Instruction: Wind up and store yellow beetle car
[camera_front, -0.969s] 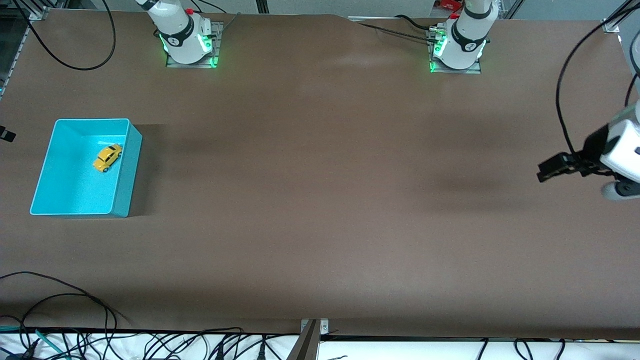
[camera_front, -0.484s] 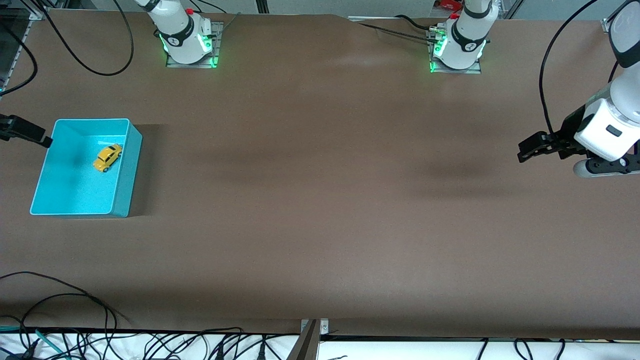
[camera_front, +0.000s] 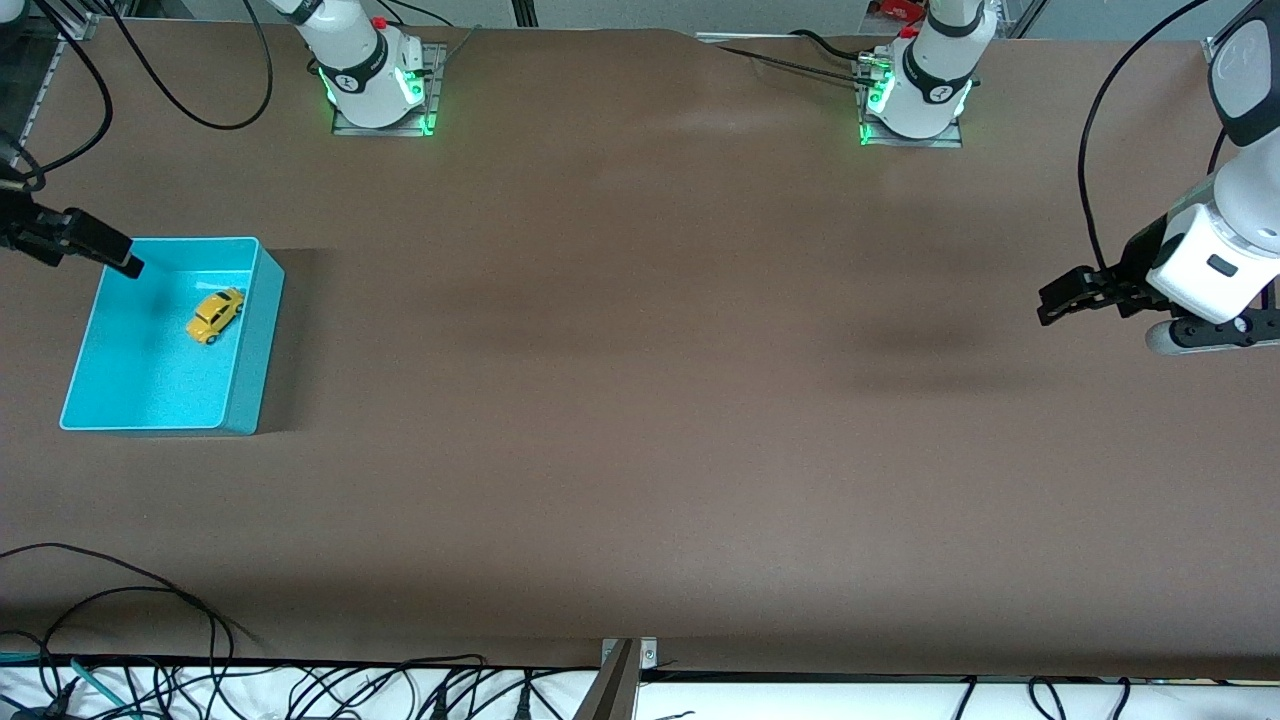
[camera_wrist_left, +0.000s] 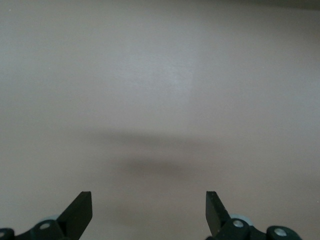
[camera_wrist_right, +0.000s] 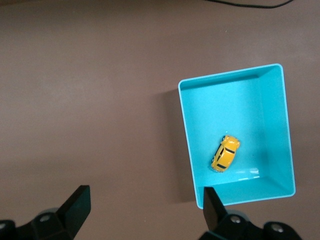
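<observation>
Yellow paint, dark windows and black wheels mark the small rounded yellow beetle car (camera_front: 215, 315), which stands on its wheels inside the rectangular turquoise plastic bin (camera_front: 250, 340) at the right arm's end of the brown surface (camera_front: 640, 400), beside the bin wall that faces the middle of the surface and in the half of the bin farther from the front camera. I judge the step in hand to be the drawing back of the arms to rest, with the car already stored. The right tool (camera_front: 105, 251), fingers apart and empty, hangs over the bin's corner. To do this well I would keep it high, leave the fingers open, and stay clear of the bin walls. The left tool (camera_front: 1062, 298), fingers apart and empty, waits over bare surface at the left arm's end. The car looks slick and light; I would leave it where it stands.
</observation>
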